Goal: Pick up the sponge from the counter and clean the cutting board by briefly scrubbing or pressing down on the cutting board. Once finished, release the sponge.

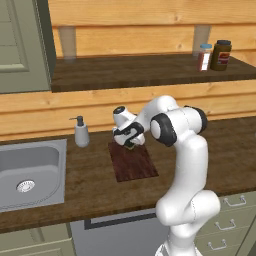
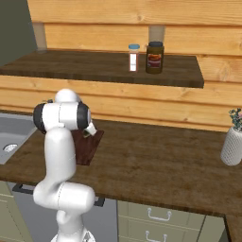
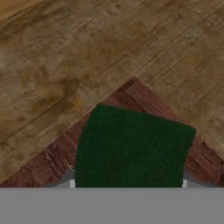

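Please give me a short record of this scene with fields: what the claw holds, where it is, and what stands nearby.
claw: shut on the small green rectangular sponge
sponge position: over a corner of the flat reddish-brown wooden cutting board; contact cannot be told
board position: on the dark brown wood-grain counter, right of the steel sink
nearby: grey soap dispenser between sink and board

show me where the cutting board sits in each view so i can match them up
Left base view: cutting board lies centre, right of the sink.
Right base view: at left-centre, partly behind the arm, its edge showing.
Hand view: its corner points up under the green sponge.
Shared landmark: the counter around the board.
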